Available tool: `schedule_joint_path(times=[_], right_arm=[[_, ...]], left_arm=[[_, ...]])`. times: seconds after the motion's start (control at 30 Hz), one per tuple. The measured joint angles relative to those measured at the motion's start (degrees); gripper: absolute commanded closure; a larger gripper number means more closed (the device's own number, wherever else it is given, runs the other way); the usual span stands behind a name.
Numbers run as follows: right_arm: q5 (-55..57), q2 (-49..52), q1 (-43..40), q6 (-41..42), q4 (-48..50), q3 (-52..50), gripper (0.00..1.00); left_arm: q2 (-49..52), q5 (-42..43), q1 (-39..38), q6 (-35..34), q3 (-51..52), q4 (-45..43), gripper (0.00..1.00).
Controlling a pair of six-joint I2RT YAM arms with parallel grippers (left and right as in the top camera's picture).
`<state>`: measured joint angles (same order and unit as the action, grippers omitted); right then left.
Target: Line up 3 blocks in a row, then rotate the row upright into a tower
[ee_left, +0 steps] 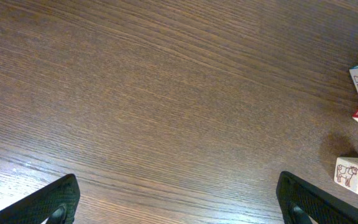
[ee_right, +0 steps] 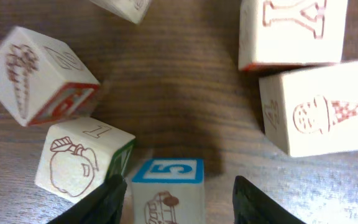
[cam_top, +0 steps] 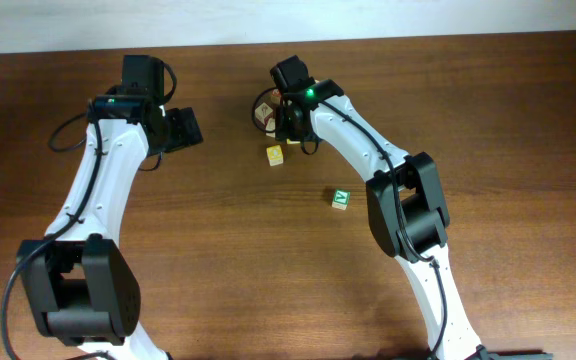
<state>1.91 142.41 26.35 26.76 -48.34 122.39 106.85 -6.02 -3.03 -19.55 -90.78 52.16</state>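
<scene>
Robotics lab bench: a bare dark wood-grain table [cam_top: 528, 120], a left arm [cam_top: 98, 190] and right arm [cam_top: 368, 140] mounted at 6 o'clock with loose cables, and toy alphabet cubes [cam_top: 340, 198] scattered toward 12 o'clock

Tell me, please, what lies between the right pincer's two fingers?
The blue-topped 5 cube sits there, not yet gripped; the right wrist view shows it.
</scene>
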Motion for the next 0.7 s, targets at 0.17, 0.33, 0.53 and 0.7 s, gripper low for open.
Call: schedule_joint_path(times=[0.17,0.33,0.53,0.7], right_arm=[[0.0,0.0,0.0,-1.5,0.6,0.0,0.69],[0.0,0.0,0.0,-2.1,0.2,0.0,0.73],[0.0,-0.7,0.0,-2.2,-4.9,0.1,0.73],[-1.6,-3.6,0.0,-2.6,-15.0,0.0,0.73]], left_arm=[[0.0,0.0,0.0,0.0,0.0,0.6,0.01],[0.0,0.0,0.0,0.0,0.0,0.6,0.01],[0.0,0.0,0.0,0.0,0.0,0.9,0.01],[0.0,0.0,0.0,0.0,0.0,1.0,0.01]])
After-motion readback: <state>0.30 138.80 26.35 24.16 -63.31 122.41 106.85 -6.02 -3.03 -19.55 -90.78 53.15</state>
